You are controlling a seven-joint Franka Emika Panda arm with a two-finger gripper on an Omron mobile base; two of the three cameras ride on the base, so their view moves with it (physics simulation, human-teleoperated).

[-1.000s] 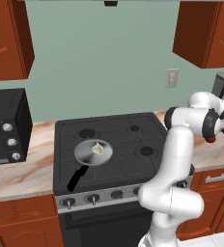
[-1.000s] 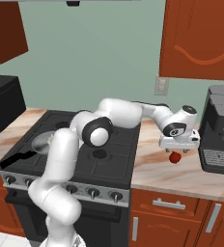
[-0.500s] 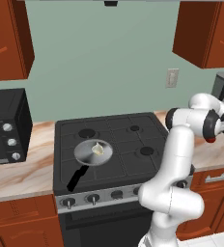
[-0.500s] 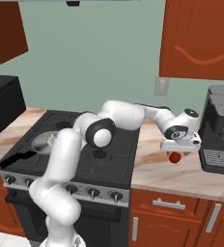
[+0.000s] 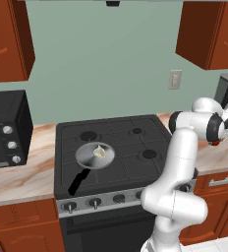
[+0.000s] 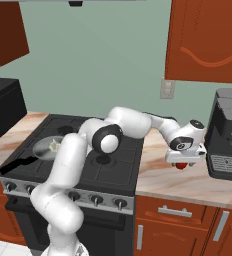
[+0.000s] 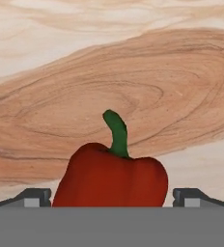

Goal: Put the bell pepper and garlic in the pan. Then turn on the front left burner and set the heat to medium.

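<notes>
Here the claw (image 7: 112, 200) hangs low over the marbled counter (image 7: 133, 72) to the right of the stove, its two dark finger tips (image 7: 34, 198) spread wide with the bell pepper (image 7: 111, 176) sitting between them. The hand view shows a gap on each side of the red flesh, so the jaws stand open and nothing is gripped. The bell pepper rests on the counter with its green stem (image 7: 116, 132) pointing away from the camera.

From the right base view, the bell pepper (image 6: 181, 165) peeks out red just beneath the claw (image 6: 185, 159), on the stretch of counter (image 6: 188, 182) between the stove's right edge and the black coffee machine (image 6: 230, 135), near the machine's front. In the left base view a small red spot of the bell pepper (image 5: 213, 143) shows under the wrist at the far right.

The pan (image 5: 94, 155) sits on the front left burner of the stove (image 5: 130, 133), its black handle (image 5: 78, 180) reaching toward the stove's front edge. The garlic (image 5: 99, 152) lies inside the pan, slightly right of its middle. A black microwave (image 5: 5, 128) stands on the counter left of the stove.
</notes>
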